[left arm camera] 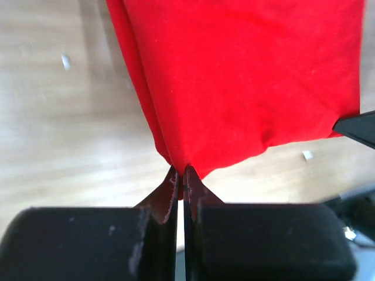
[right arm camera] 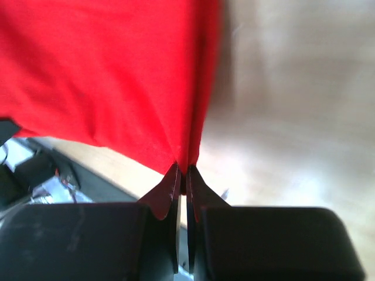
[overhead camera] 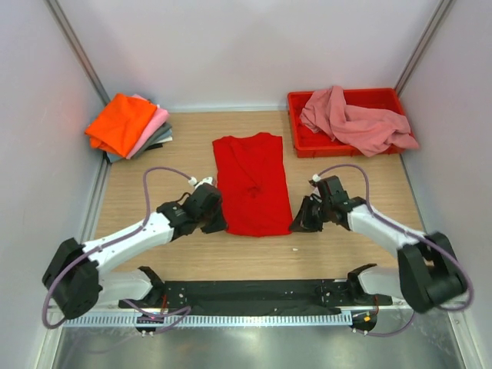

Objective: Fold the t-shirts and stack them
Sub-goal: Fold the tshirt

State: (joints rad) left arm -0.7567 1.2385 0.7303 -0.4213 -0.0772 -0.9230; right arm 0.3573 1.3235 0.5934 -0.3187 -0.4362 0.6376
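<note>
The left gripper (overhead camera: pixel 217 225) (left arm camera: pixel 180 173) is closed, pinching the near left corner of the bright red cloth t-shirt (overhead camera: pixel 252 184) (left arm camera: pixel 246 76) (right arm camera: pixel 99 70). The right gripper (overhead camera: pixel 297 224) (right arm camera: pixel 183 173) is likewise clamped on the near right corner.

The shirt lies flat mid-table as a narrow rectangle. Its long axis runs straight away from the arms, with one short edge nearest them; which end holds the collar I cannot tell.

On the wooden table (overhead camera: pixel 154 192), at far left, sits a stack of folded shirts (overhead camera: pixel 127 127): orange on top, light pink and grey beneath. At far right, a crumpled dusty pink shirt (overhead camera: pixel 357 123) spills over the edge of a rigid red plastic tray (overhead camera: pixel 296 127).
</note>
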